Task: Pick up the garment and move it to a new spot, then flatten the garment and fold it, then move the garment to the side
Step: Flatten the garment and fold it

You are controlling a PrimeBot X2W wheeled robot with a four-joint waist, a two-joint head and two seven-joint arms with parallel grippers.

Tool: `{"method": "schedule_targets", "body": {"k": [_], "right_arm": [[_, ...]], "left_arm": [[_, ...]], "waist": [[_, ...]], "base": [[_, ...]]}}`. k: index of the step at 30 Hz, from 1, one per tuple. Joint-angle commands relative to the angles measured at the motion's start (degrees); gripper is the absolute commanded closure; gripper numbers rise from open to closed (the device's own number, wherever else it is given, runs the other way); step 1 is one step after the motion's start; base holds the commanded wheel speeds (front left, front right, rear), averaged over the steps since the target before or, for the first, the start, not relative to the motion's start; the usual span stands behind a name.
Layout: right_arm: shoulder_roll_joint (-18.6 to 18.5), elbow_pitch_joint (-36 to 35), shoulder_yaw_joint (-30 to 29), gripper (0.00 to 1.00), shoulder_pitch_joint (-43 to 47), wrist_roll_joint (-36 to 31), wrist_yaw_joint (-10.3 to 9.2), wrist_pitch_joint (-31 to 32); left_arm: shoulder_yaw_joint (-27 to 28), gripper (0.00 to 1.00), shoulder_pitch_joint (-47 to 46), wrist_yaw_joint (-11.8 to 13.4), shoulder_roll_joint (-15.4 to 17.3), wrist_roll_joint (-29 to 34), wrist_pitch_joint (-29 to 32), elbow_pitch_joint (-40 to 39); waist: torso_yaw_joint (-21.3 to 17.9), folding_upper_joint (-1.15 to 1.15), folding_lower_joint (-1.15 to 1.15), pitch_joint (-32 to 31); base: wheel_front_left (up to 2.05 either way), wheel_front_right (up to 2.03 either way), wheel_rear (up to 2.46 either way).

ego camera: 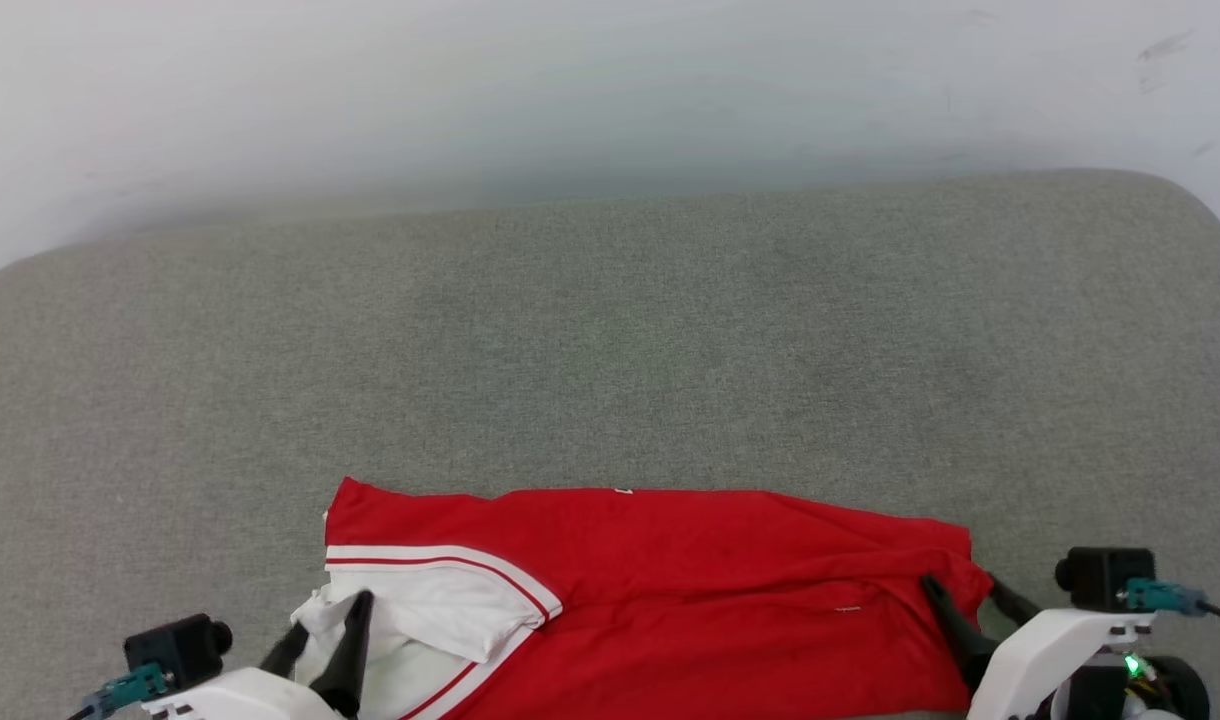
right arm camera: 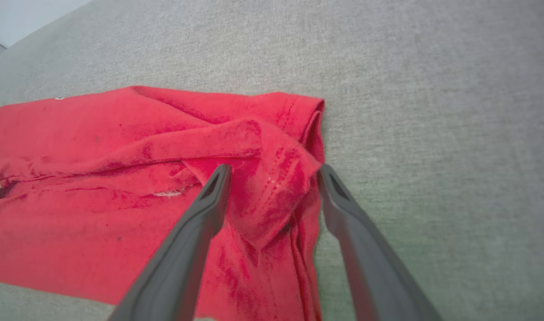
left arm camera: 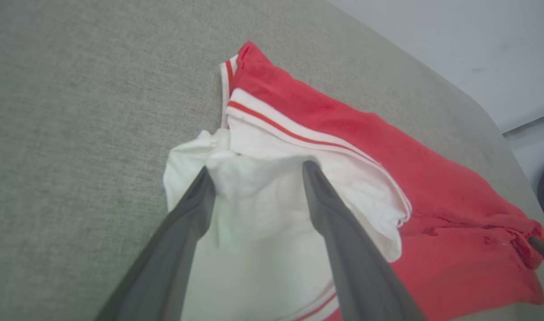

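One folded red shirt at near edge of grey desk, long axis running left to right, white sleeve end pointing left, left fingers apart over the sleeve, right fingers apart astride the red end.

The garment is red, its sleeve white with a red stripe; the fabric surface is speckled grey.
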Motion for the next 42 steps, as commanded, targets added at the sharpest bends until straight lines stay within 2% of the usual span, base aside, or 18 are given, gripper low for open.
{"method": "schedule_targets", "body": {"k": [1, 7, 10, 11, 14, 15, 19, 24, 32, 33, 34, 35, 36, 42], "right_arm": [[-0.40, -3.02, -1.01, 0.00, 1.20, -0.24, -0.02, -0.35], [-2.63, -10.69, -4.48, 0.00, 0.94, -0.32, -0.02, 6.54], [-4.49, -12.47, -6.93, 0.00, -0.19, -0.10, -0.02, 12.37], [-4.49, -12.47, -6.93, 0.00, -0.19, -0.10, -0.02, 12.37], [-5.90, -13.45, -8.73, 0.00, -0.55, 0.68, -0.02, 19.25], [-6.88, -14.42, -9.52, 0.00, -0.84, 1.36, -0.02, 25.39], [-6.11, -15.82, -8.90, 0.00, -0.88, 1.97, -0.02, 31.01], [-4.09, -13.99, -8.43, 0.00, -1.59, 2.68, -0.02, 33.06], [-1.23, -5.46, -5.42, 0.00, -2.53, 5.12, 0.00, 36.16], [-1.02, -4.89, -5.12, 0.14, -2.52, 5.71, 0.06, 36.39], [-0.90, -4.48, -4.86, 0.58, -2.68, 6.12, 0.06, 36.57], [-0.97, -4.32, -4.50, 0.90, -2.79, 6.35, 0.06, 36.62], [-1.13, -4.39, -4.18, 1.00, -2.99, 6.58, 0.06, 36.51], [-3.55, -7.14, -3.04, 1.00, -5.01, 7.68, 0.05, 34.98]], "left_arm": [[0.51, 0.00, -1.13, 0.61, -0.09, 1.84, -2.95, -1.76], [1.10, 0.00, -2.42, 2.54, -0.50, 7.36, -10.15, -8.42], [0.69, 0.00, -3.40, 4.01, -0.85, 11.10, -11.81, -11.80], [0.69, 0.00, -3.40, 4.01, -0.85, 11.10, -11.81, -11.80], [0.64, 0.00, -4.01, 5.85, -0.66, 15.34, -12.68, -14.34], [0.57, 0.00, -4.18, 7.65, -0.55, 19.66, -13.12, -16.50], [0.07, 0.00, -3.43, 9.41, -1.44, 23.59, -13.36, -19.81], [0.06, 0.00, -2.98, 9.67, -2.14, 24.46, -13.43, -21.53], [0.19, 0.00, -3.90, 8.25, -3.48, 24.67, -13.51, -21.01], [0.31, 0.00, -3.84, 8.15, -3.57, 24.73, -13.50, -20.90], [0.46, 0.00, -3.75, 8.03, -3.65, 24.85, -13.49, -20.79], [0.60, 0.00, -3.61, 7.93, -3.72, 24.92, -13.47, -20.71], [0.76, 0.00, -3.37, 7.87, -3.73, 24.98, -13.46, -20.59], [1.32, 0.00, -2.15, 7.70, -3.29, 25.36, -13.48, -19.86]], "waist": [[0.07, 0.00, 0.01, -0.40], [-0.55, 0.00, 0.01, -0.26], [-0.13, 0.00, 0.01, 0.25], [-0.13, 0.00, 0.01, 0.25], [0.44, 0.00, 0.01, 0.95], [1.23, 0.00, 0.01, 1.72], [3.16, 0.00, 0.01, 3.07], [4.63, 0.00, 0.01, 4.43], [6.68, 0.00, 0.01, 5.32], [6.74, 0.00, 0.01, 5.26], [6.75, 0.00, 0.01, 5.16], [6.71, 0.00, 0.01, 5.03], [6.60, 0.00, 0.01, 4.77], [5.32, 0.00, 0.01, 2.99]], "base": [[0.00, 0.00, 0.00], [0.00, 0.00, 0.00], [0.00, 0.00, 0.00], [0.00, 0.00, 0.00], [0.00, 0.00, 0.00], [0.00, 0.00, 0.00], [0.00, 0.00, 0.00], [0.00, 0.00, 0.00], [0.00, 0.00, 0.00], [0.00, 0.00, 0.00], [0.00, 0.00, 0.00], [0.00, 0.00, 0.00], [0.00, 0.00, 0.00], [0.00, 0.00, 0.00]]}}
